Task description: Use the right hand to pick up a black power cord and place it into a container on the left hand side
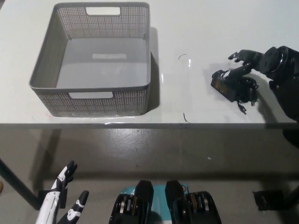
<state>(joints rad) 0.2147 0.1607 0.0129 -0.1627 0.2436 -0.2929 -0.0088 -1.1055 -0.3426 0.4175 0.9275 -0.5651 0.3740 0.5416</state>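
Right now the black right hand [243,63] sits over the black power cord [232,86], its fingers [239,70] open, not yet closed on the bundle. The hand and the cord are both dark and run together in the head view, so I cannot tell whether the fingers already touch the cord, but they have not clamped it. The cord lies flat on the white table [196,37], with its block-shaped adapter on the side nearer the basket and loose loops and a plug trailing off toward the table's front edge.

Well to the side of the cord, away from the right hand, stands the grey basket [44,70], a perforated container with handle slots in its walls. It holds nothing, and nothing lies between it and the cord apart from 2 small dark marks on the table top.

The white left hand [70,193] hangs low, in front of the basket, above table level, fingers spread and holding nothing.

As for progress, I judge the task to be at its first step: the reach is still under way and the grasp is yet to come. Lifting the cord, carrying it across to the basket and letting it go inside all remain.
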